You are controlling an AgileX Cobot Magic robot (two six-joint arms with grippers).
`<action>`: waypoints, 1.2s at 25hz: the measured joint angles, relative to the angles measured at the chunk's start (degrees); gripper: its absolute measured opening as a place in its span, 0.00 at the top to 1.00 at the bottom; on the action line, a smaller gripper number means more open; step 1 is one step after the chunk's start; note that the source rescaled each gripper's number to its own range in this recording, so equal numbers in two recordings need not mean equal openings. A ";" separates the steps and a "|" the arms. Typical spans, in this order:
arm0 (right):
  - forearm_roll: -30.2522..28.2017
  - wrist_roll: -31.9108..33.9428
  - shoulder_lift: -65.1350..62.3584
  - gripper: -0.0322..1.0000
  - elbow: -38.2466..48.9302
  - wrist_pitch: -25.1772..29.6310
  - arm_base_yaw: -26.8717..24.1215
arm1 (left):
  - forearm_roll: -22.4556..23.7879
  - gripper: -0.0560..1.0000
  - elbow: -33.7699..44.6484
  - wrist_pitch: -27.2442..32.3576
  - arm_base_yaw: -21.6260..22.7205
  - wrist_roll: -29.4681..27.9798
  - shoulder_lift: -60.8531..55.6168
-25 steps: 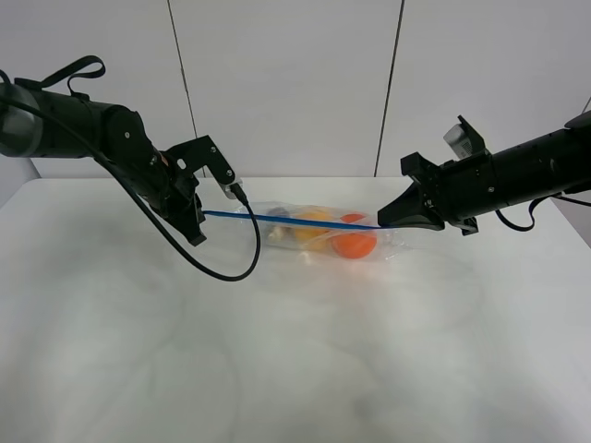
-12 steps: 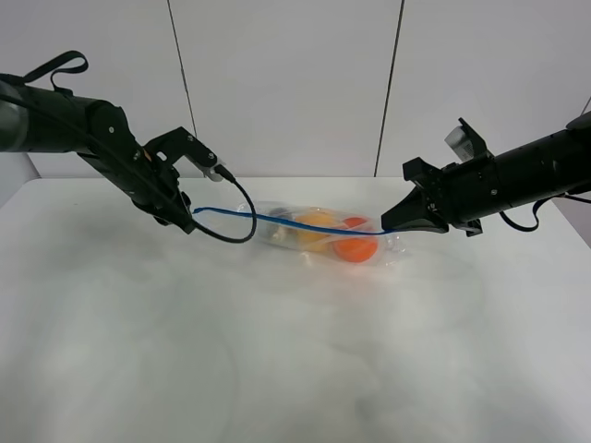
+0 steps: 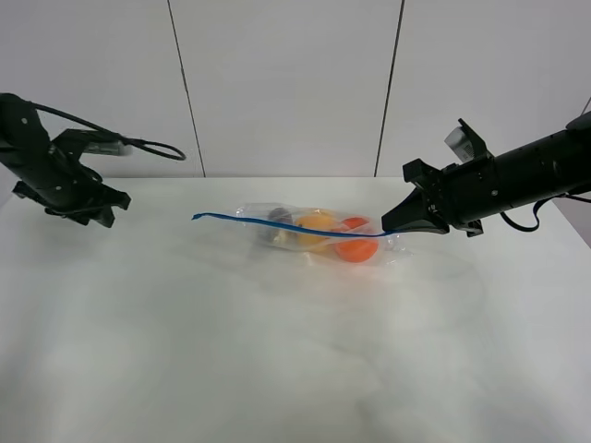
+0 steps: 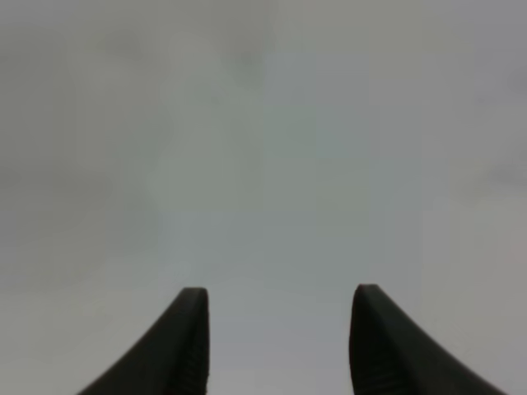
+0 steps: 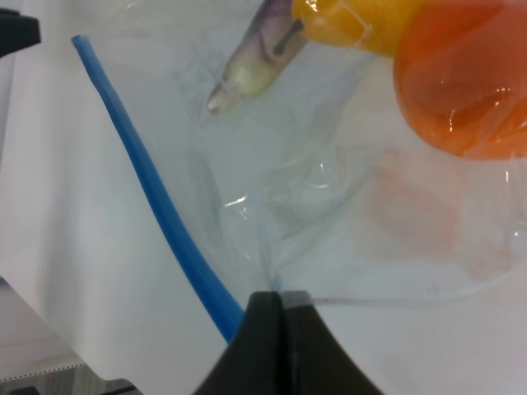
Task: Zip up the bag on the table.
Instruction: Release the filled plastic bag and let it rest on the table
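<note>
Here we are at the large plain white desk point(image 3: 277, 369), and the clear rectangular plastic zip bag point(image 3: 319, 238) lies on it toward the back, a little right of centre. The right claw point(image 3: 388, 224) comes in from the right with its dark fingers pressed together, pinching the bag's right-hand corner just where the thin blue zipper strip point(image 3: 277, 222) ends. That strip runs away from the pinch toward the left along the bag's top edge, and its far end pokes out past the plastic. Whether the seal is closed along its length, I cannot tell. Through the film you can see a round orange fruit point(image 5: 461, 82) nearest the right claw, a yellow pear point(image 5: 362, 20) beside it and touching it, and the pale-tipped purple eggplant point(image 5: 259, 58) beyond. Over on the far left, the left claw point(image 3: 97, 214) sits low by the desk's edge, well apart from the bag, its two dark fingers point(image 4: 191, 337) spread with nothing between them
</note>
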 joint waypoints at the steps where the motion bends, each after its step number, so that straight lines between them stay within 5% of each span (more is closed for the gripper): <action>1: -0.05 0.00 0.00 0.97 0.00 0.00 0.00 | 0.00 0.07 0.00 0.77 1.31 -1.83 -0.12; 8: -0.12 0.00 0.00 0.97 0.00 -0.11 0.00 | 0.00 0.07 -0.49 8.31 8.53 -7.29 -1.40; 21: -0.17 0.00 0.00 0.97 0.00 -0.22 0.00 | 0.00 0.07 -0.49 11.24 9.17 -5.51 -7.56; 25: -0.17 0.00 0.00 0.97 0.00 -0.32 0.00 | -4.09 0.07 -0.49 11.38 9.17 -2.94 -11.55; 30: -0.17 -0.21 0.00 0.97 0.00 -0.56 0.00 | -16.88 0.07 -0.49 11.60 9.17 6.72 -18.68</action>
